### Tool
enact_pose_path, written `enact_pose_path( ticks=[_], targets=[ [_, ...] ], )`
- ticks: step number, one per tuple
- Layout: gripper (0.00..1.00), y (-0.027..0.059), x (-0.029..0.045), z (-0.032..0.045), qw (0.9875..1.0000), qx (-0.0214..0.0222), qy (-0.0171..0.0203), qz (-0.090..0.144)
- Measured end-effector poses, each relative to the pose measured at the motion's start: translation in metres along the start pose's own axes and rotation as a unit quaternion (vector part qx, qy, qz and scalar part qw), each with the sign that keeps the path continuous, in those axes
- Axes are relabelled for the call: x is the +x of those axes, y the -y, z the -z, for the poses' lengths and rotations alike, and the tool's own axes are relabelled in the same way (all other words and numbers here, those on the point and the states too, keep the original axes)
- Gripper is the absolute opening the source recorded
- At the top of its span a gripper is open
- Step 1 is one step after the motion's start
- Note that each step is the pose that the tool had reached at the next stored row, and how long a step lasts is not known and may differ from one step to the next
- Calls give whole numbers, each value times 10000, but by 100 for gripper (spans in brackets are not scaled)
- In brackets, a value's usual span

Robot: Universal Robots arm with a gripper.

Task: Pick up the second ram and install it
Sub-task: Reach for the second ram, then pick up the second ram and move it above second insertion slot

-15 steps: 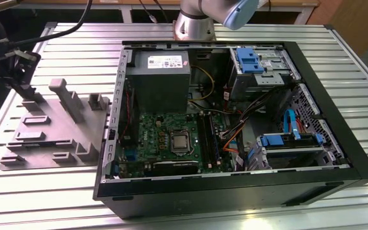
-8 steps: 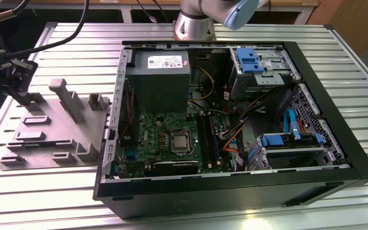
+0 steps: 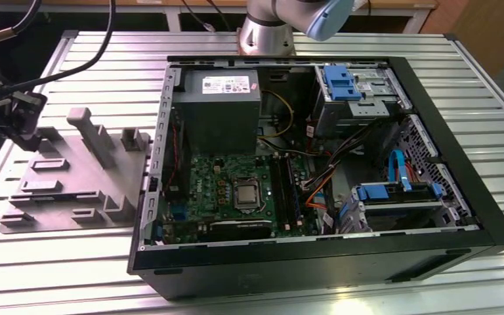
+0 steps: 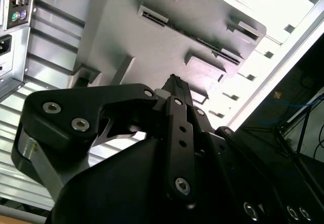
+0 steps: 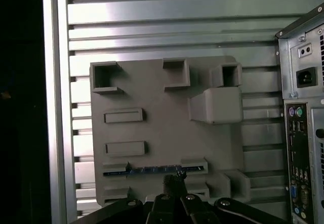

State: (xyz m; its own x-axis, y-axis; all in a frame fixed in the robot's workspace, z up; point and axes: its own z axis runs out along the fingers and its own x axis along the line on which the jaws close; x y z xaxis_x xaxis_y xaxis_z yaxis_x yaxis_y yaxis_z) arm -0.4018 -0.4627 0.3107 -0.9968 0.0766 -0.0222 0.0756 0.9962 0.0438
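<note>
near the gripper [image 5: 174,179] lies second ram [image 5: 147,170]

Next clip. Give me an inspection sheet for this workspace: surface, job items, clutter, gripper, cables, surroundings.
Surface: slatted metal table.
Job's things: the second ram lies in a slot of the grey fixture. The open computer case stands beside the fixture, with its motherboard exposed.
Clutter: nothing seen.
Grippers: the gripper is over the fixture, well above the ram. They do not touch.
Cables: black cables run above the table toward the gripper. Coloured wires are inside the case.
Surroundings: the arm's base is on the table behind the case.
</note>
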Motion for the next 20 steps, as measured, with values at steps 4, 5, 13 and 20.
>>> enact_pose_path(
  ticks=[4,5,13,20],
  targets=[
    [10,4,35,-29,10000,0,0,0],
    [10,5,45,-37,10000,0,0,0],
    [10,25,117,-106,10000,0,1,-10],
    [10,29,121,-124,10000,1,0,-20]
  ],
)
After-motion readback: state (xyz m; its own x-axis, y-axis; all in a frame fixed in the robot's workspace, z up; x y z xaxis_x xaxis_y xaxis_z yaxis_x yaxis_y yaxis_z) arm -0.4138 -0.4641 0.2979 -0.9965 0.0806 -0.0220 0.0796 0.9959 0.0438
